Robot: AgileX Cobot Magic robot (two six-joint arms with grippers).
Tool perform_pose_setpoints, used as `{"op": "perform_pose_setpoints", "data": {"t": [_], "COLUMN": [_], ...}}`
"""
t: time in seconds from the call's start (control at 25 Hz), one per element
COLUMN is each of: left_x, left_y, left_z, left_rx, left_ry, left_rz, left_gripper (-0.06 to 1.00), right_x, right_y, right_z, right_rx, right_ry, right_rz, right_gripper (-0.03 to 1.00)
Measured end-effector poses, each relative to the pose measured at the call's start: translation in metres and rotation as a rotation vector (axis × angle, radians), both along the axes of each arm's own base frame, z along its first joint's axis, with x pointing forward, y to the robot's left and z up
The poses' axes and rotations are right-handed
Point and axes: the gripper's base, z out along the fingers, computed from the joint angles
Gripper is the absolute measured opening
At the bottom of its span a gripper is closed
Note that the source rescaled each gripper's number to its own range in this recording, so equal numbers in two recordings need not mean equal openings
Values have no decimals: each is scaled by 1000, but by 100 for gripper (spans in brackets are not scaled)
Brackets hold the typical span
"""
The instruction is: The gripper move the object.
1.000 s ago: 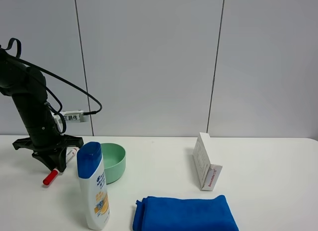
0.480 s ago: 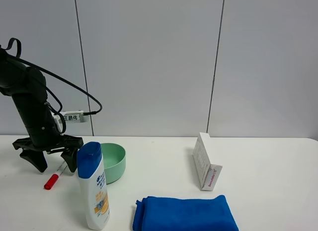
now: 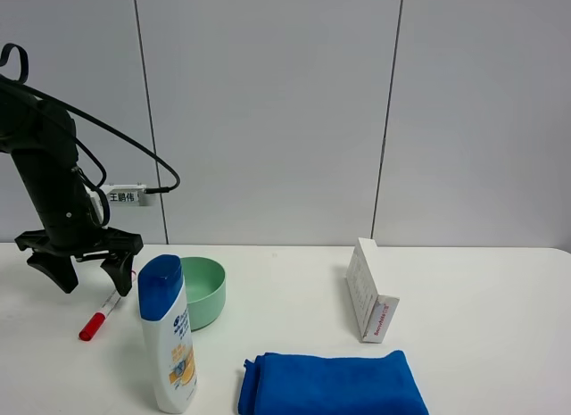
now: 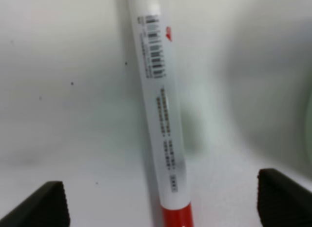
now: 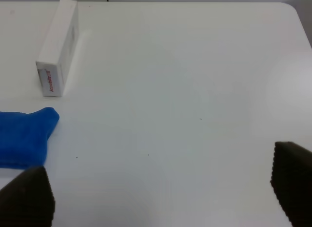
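The white marker pen (image 3: 101, 312) with its red cap lies flat on the white table, left of the shampoo bottle. My left gripper (image 3: 89, 277) hangs open just above it, one finger on each side and neither touching it. In the left wrist view the pen's barrel (image 4: 160, 114) runs between the two spread black fingertips (image 4: 39, 205), and the gripper (image 4: 161, 207) is empty. My right gripper (image 5: 158, 193) is open and empty over bare table. It is out of sight in the exterior view.
A white and blue shampoo bottle (image 3: 168, 339) stands right of the pen, with a green bowl (image 3: 205, 290) behind it. A blue towel (image 3: 330, 384) lies at the front middle. A white carton (image 3: 369, 292) stands at the right and also shows in the right wrist view (image 5: 57, 46).
My left gripper was shut on the pen a second ago. It has opened, left the pen on the table and risen a little.
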Motion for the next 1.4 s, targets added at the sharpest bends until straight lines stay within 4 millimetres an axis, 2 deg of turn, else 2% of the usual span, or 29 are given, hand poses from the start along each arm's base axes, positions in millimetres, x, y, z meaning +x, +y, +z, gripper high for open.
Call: {"op": "perform_pose_setpoints", "data": {"t": [0.28,0.4,0.72,0.76,0.96,1.04,1.24,1.4], "left_x": [-6,-8,-24,-31,-45,-52,-74,-92], "left_y": [3,4,1,0,1,2,3,5], "left_z": [23,44,124,142,174,185,221,242], "left_rx": [-3,-7,-81,-107,-120,-124,-134,-127], "left_ry": [-12,-63,-285,-327,-409,-440,-539,-587], "left_rz": [2,2,33,41,39,38,32,21], "left_gripper": [75,75,75,75,75,78,96,99], "right_x": [0,0,0,0,0,0,0,0], "right_y": [0,0,0,0,0,0,0,0], "right_z": [0,0,0,0,0,0,0,0], "right_rx": [0,0,0,0,0,0,0,0], "right_ry": [0,0,0,0,0,0,0,0], "right_rz": [0,0,0,0,0,0,0,0], "right_gripper": [100,100,100,100,100,100,100,100]}}
